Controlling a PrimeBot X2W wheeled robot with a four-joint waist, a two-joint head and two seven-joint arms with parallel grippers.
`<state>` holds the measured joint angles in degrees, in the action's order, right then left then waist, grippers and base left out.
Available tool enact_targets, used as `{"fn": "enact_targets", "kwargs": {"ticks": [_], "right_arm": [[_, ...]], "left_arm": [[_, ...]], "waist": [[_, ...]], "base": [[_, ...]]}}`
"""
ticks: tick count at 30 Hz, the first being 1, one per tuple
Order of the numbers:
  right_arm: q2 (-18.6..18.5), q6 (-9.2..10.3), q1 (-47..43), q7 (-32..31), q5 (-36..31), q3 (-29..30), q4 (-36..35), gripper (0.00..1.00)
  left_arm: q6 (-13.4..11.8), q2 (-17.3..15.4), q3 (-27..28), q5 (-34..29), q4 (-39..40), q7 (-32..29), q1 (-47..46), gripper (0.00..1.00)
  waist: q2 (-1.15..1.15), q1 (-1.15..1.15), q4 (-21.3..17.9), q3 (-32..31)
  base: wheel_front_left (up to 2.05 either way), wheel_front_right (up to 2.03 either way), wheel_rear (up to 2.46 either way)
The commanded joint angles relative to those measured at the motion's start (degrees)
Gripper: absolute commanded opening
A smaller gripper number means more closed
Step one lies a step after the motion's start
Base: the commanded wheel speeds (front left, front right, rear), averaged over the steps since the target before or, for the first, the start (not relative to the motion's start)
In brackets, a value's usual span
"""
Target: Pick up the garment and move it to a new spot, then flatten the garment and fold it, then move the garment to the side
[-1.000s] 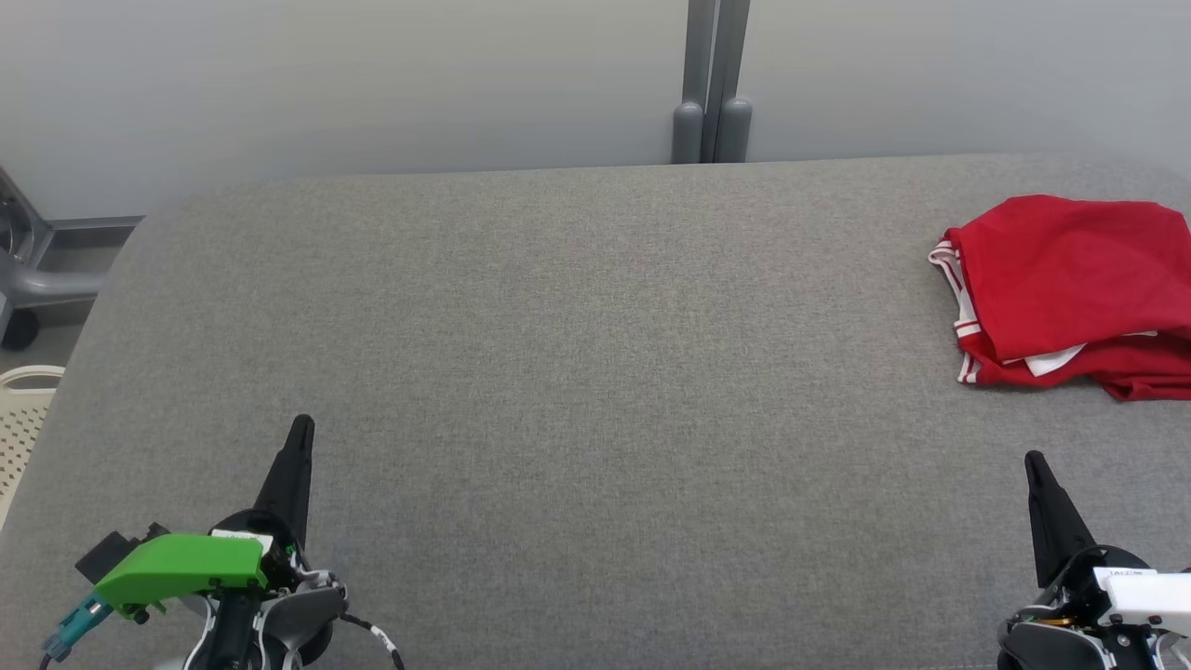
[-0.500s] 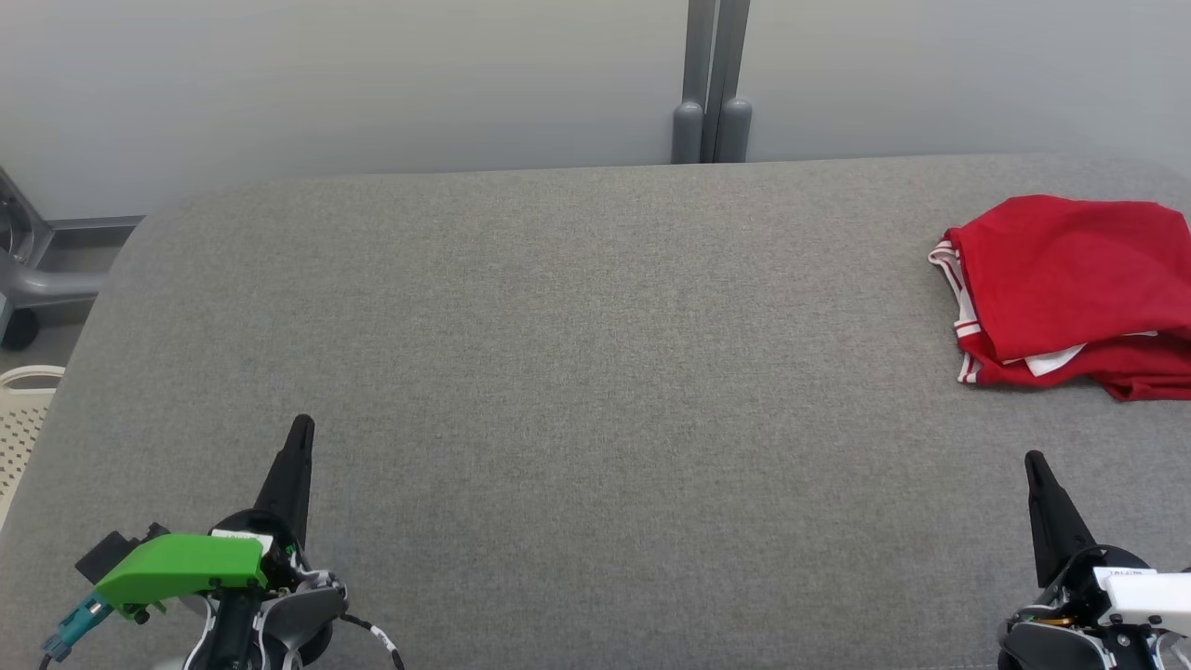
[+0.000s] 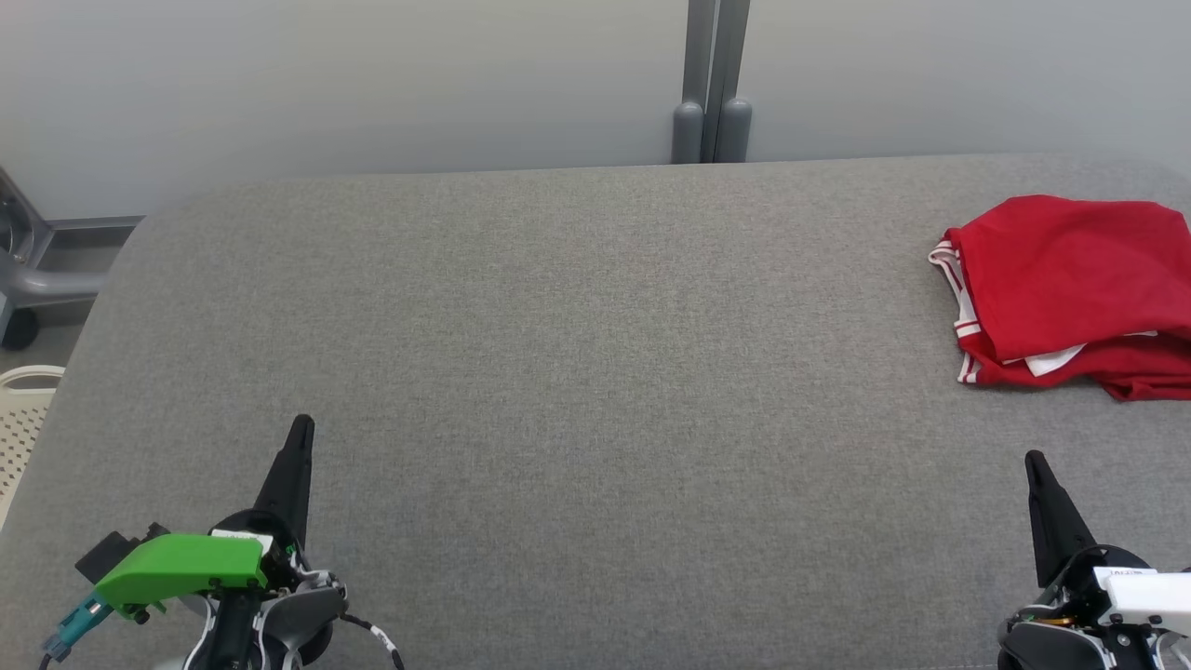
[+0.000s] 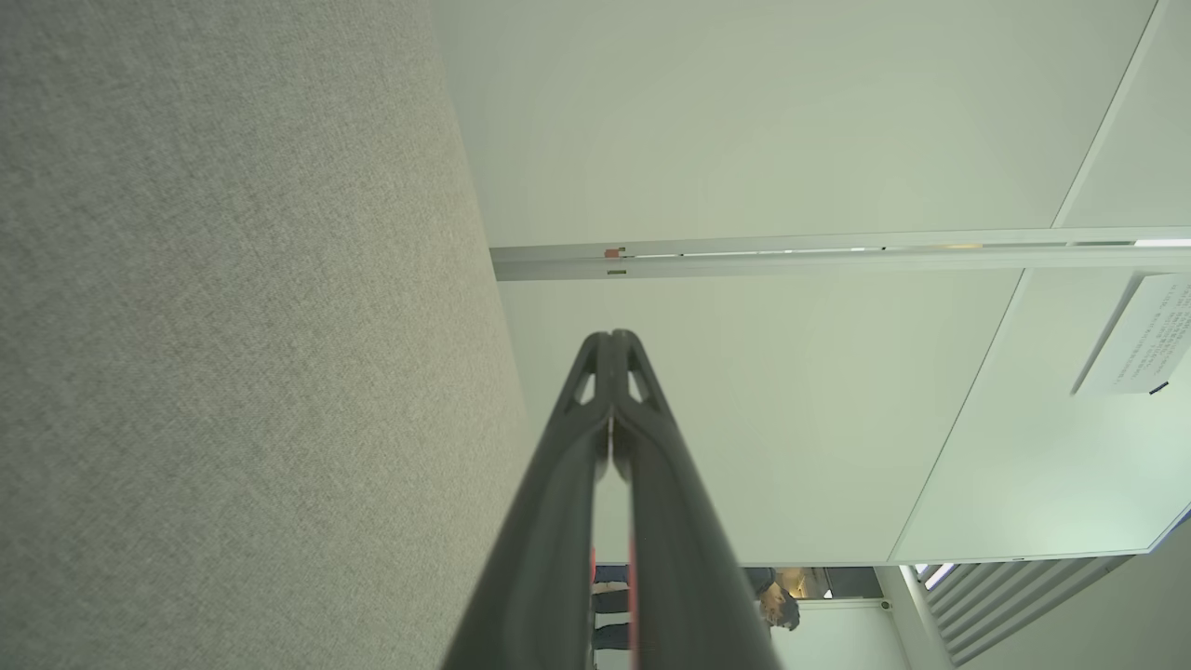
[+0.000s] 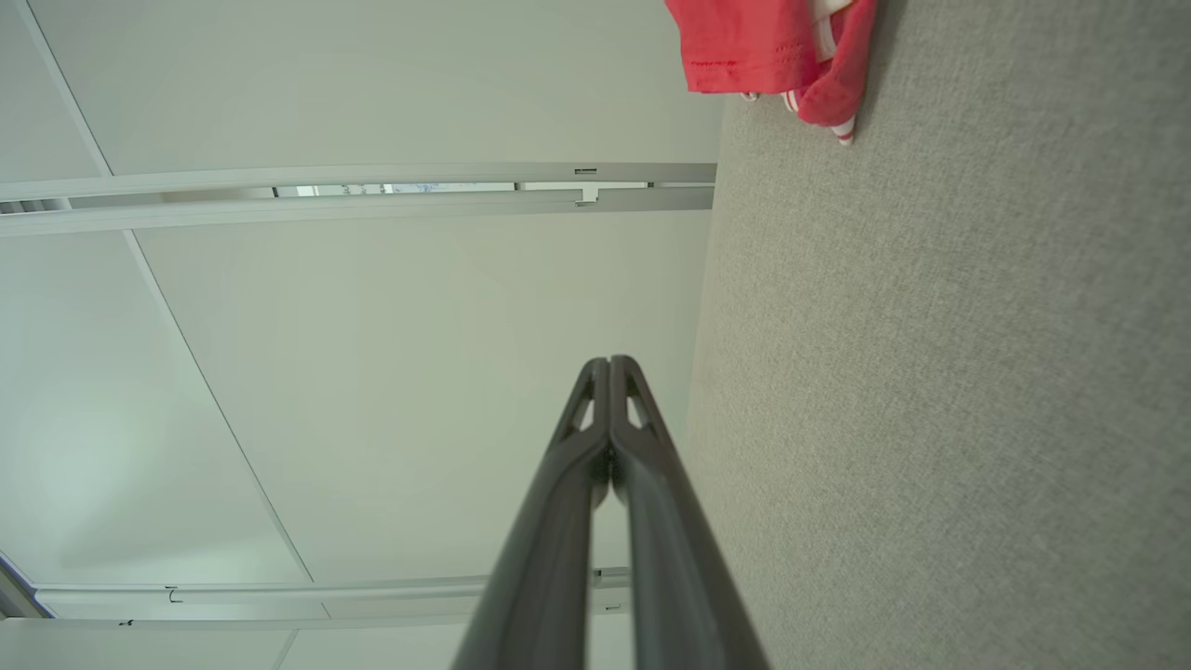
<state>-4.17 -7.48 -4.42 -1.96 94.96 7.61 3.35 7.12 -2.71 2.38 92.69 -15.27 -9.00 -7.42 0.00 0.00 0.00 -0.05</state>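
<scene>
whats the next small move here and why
Probably none: both arms stay at rest, as the red garment is folded and set at the side. The garment lies folded at the right end of the grey table, ahead of the right gripper and apart from it; both it and the left gripper are shut and empty.

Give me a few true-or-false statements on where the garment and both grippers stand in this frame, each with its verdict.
1. The red garment lies on the grey surface, toward the robot's right. True.
2. The left gripper and the right gripper are both shut. True.
3. The right gripper holds the garment. False: it is empty and apart from the garment.
4. The garment is spread flat at the middle of the surface. False: it lies folded by the right edge.
5. The garment has white trim. True.
</scene>
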Motion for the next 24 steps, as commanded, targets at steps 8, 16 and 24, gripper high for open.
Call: {"fn": "enact_targets", "kwargs": {"ticks": [8, 16, 24], "right_arm": [[-0.33, -0.02, -0.57, 0.18, 0.38, -0.16, -0.33, 0.0], [-0.45, -0.02, -0.59, 0.33, 0.5, -0.28, -0.34, 0.0], [-0.58, -0.02, -0.62, 0.44, 0.66, -0.4, -0.36, 0.0]], "left_arm": [[0.42, -0.31, 0.22, 0.17, 0.09, -0.08, -0.79, 0.0], [0.42, -0.31, 0.22, 0.17, 0.09, -0.08, -0.79, 0.0], [0.42, -0.31, 0.22, 0.17, 0.09, -0.08, -0.8, 0.0]], "waist": [[0.0, 0.0, 0.0, 0.0], [0.0, 0.0, 0.0, 0.0], [0.0, 0.0, 0.0, 0.0]], "base": [[0.0, 0.0, 0.0], [0.0, 0.0, 0.0], [0.0, 0.0, 0.0]]}}
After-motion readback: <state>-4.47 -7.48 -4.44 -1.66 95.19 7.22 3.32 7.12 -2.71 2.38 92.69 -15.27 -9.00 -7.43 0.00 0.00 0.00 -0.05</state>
